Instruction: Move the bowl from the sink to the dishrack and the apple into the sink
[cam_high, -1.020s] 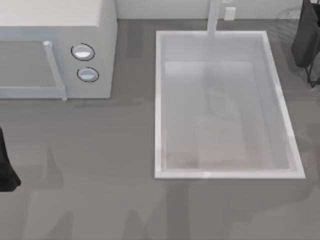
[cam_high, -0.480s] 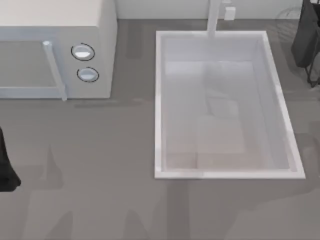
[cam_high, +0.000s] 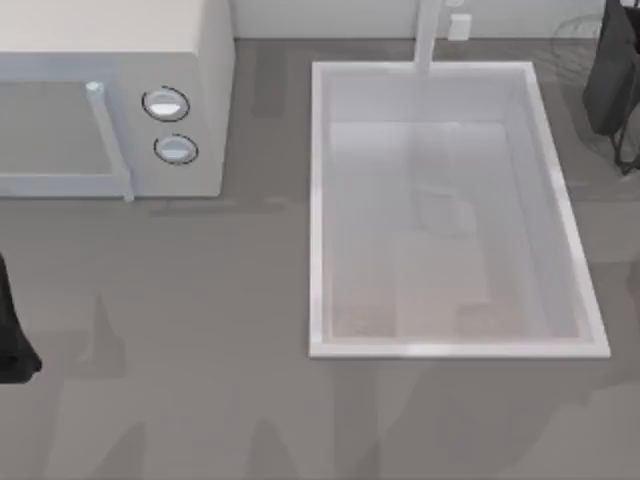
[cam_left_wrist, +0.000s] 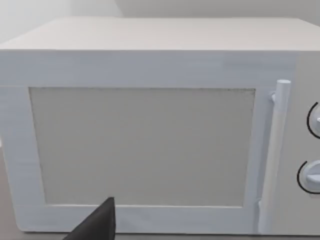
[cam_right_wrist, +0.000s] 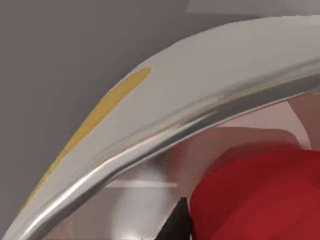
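With the sink (cam_high: 320, 200) basin bare in the top view, this looks like the apple step: carry, then release. Right wrist view has the apple (cam_right_wrist: 260, 200) pressed right up against the right gripper's fingertip (cam_right_wrist: 176, 222), under a curved grey rim; can't tell whether it's clamped. Next: get it over the basin before letting go. Left arm (cam_high: 12, 340) is parked at the table's left edge, facing the microwave (cam_left_wrist: 145, 145).

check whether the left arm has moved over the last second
No. The left arm sits at the top view's left edge, at the same spot below the microwave as in both earlier pictures.
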